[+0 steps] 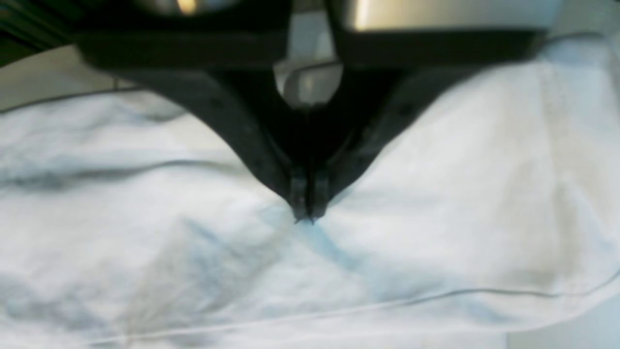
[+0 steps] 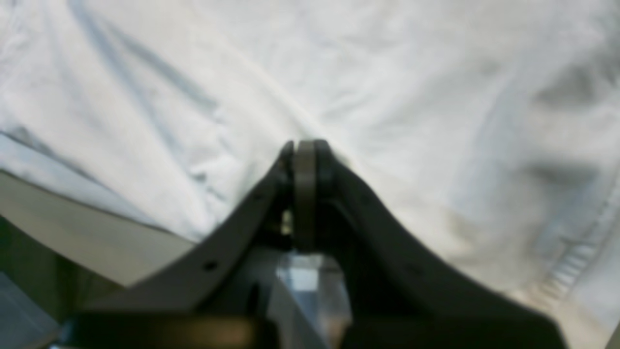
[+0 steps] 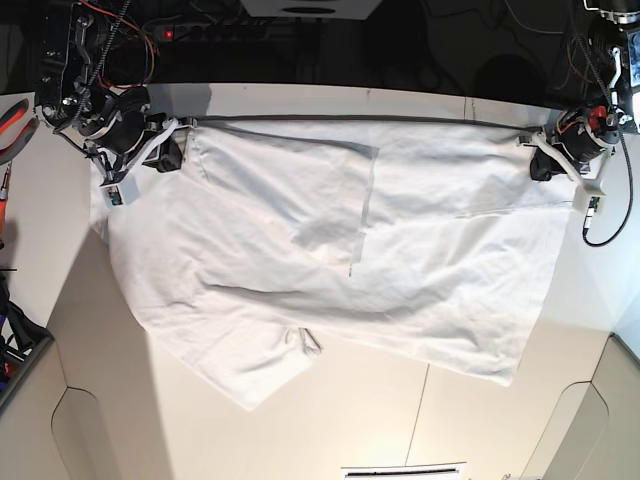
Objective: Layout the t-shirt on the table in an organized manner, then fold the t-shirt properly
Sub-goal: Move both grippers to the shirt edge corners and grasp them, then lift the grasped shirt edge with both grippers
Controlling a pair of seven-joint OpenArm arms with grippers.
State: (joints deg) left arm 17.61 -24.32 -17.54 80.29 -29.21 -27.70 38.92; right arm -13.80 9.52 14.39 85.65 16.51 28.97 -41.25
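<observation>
The white t-shirt (image 3: 420, 270) lies spread across the back half of the white table (image 3: 350, 420), wrinkled, with one sleeve (image 3: 262, 362) pointing to the front and a folded-over flap (image 3: 300, 180) near the back. My right gripper (image 3: 178, 152) is shut on the shirt's back left edge; in the right wrist view its fingertips (image 2: 305, 151) meet on the cloth (image 2: 411, 97). My left gripper (image 3: 537, 162) is shut on the shirt's back right edge; in the left wrist view the tips (image 1: 306, 213) pinch the fabric (image 1: 460, 169).
A thin dark seam (image 3: 428, 395) crosses the bare front of the table. Red-handled tools (image 3: 12, 118) lie at the far left edge. Cables and electronics (image 3: 230, 25) run behind the table's back edge. The table's edge shows in the right wrist view (image 2: 72, 232).
</observation>
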